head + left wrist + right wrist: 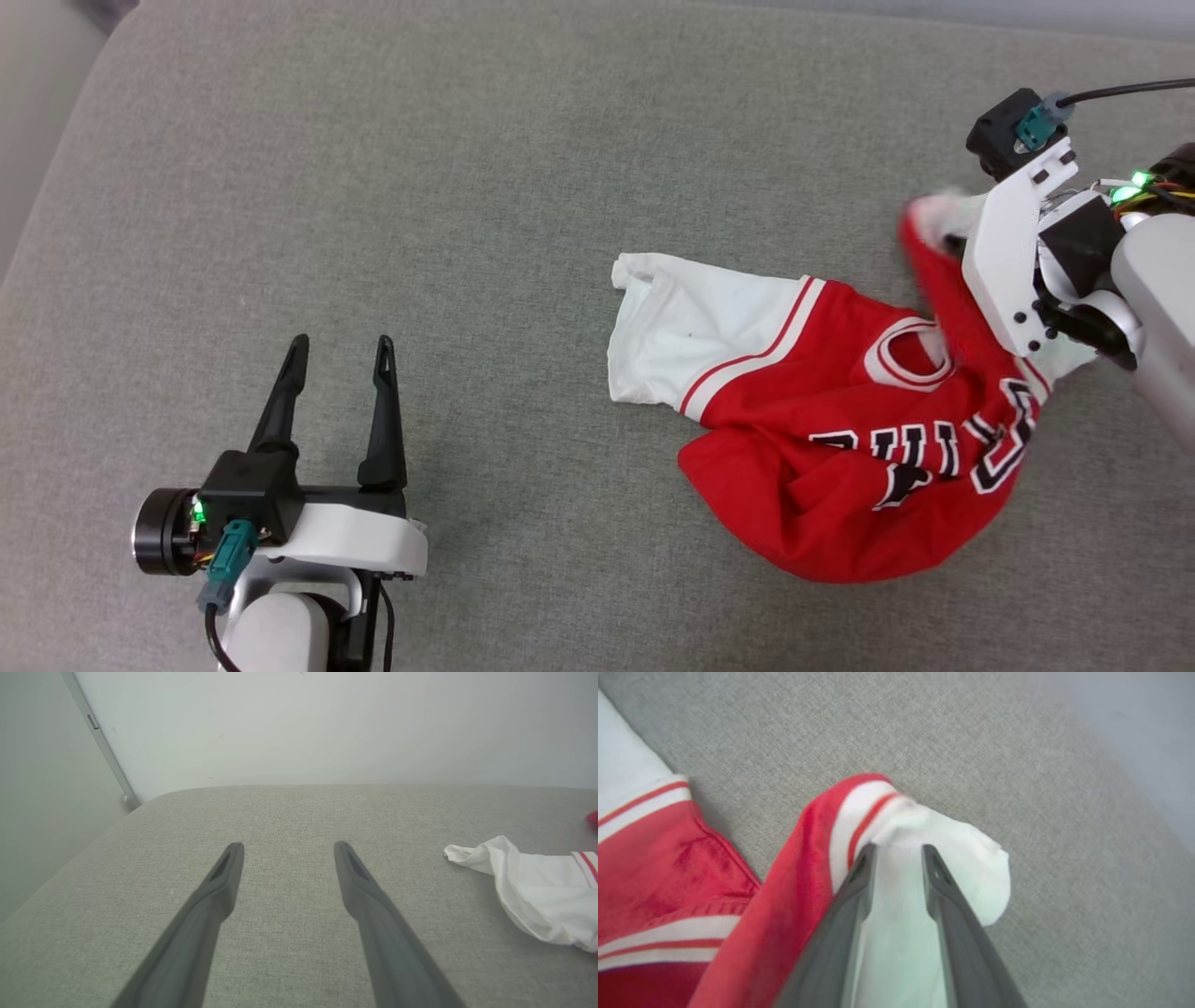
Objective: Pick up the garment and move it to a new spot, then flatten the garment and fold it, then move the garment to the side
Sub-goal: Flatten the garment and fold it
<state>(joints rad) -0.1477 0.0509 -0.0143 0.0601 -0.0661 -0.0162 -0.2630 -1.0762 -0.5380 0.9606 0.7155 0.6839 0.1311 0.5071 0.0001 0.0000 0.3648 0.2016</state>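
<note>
Red garment (803,439), sleeve (971,872) between right gripper (898,848) fingers, grip unclear; left gripper (342,343) released.

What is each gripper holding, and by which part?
Left gripper: open, nothing. Right gripper: the white sleeve of the garment lies between its fingers; whether it grips cannot be told.

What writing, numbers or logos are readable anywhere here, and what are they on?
On the garment: black, white-outlined letters across its red front, upright in the head view and broken by folds; no whole word can be read.
Nothing else carries legible text.
</note>
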